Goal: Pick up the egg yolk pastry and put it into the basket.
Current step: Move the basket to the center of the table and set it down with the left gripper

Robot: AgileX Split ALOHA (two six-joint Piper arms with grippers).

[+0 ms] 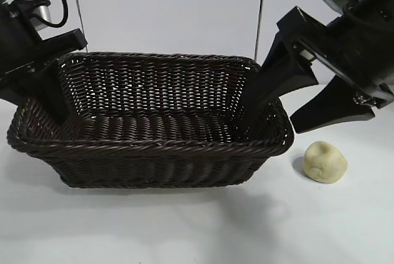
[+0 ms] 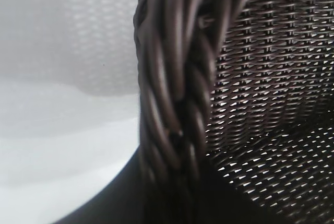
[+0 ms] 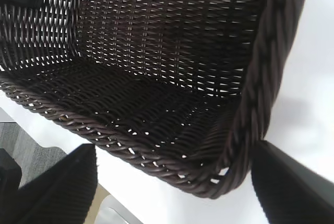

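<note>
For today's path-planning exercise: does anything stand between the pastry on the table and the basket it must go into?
Only the basket's own side wall and braided rim. The pastry lies on the table just outside the basket's right end, so it must be lifted over the rim. The open right gripper straddles that rim, one finger inside and one outside above the pastry.

Lab bench — white table (image 1: 184, 227), panelled backdrop (image 1: 166, 12)

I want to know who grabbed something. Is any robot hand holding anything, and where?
The left gripper pinches the basket by its braided rim. The right gripper is open, straddling the other end.
</note>
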